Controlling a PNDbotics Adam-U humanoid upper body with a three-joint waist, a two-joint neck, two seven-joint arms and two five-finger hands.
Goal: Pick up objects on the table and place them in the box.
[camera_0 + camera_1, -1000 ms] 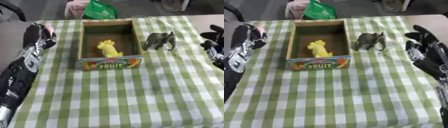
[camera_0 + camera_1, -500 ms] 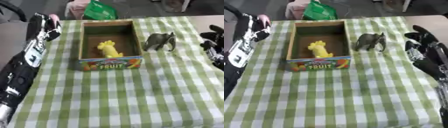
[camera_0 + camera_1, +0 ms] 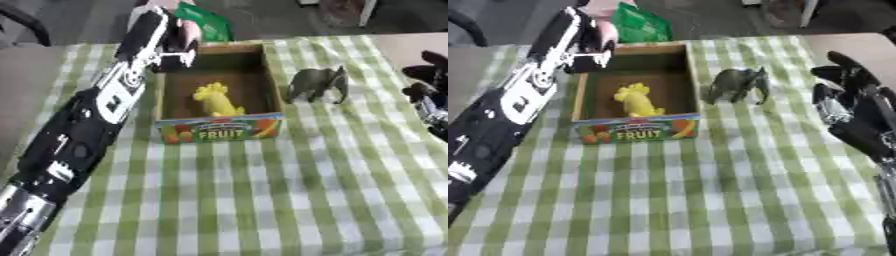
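Observation:
A cardboard box with a FRUIT label stands at the middle of the checked table, with a yellow toy lying inside it. A grey elephant stands just right of the box. My left arm reaches up from the lower left, and my left hand hovers at the box's far left corner. Its fingers are curled round a small pink thing whose shape I cannot make out. My right hand hangs open at the right edge, a little right of the elephant and apart from it.
A green bag sits just behind the box, beyond the table's far edge. The green and white cloth runs toward me in front of the box. My left forearm lies along the table's left side.
My left arm has swung from the table's left edge up and right to the box's far left corner, carrying the pink thing. The right hand has stayed put.

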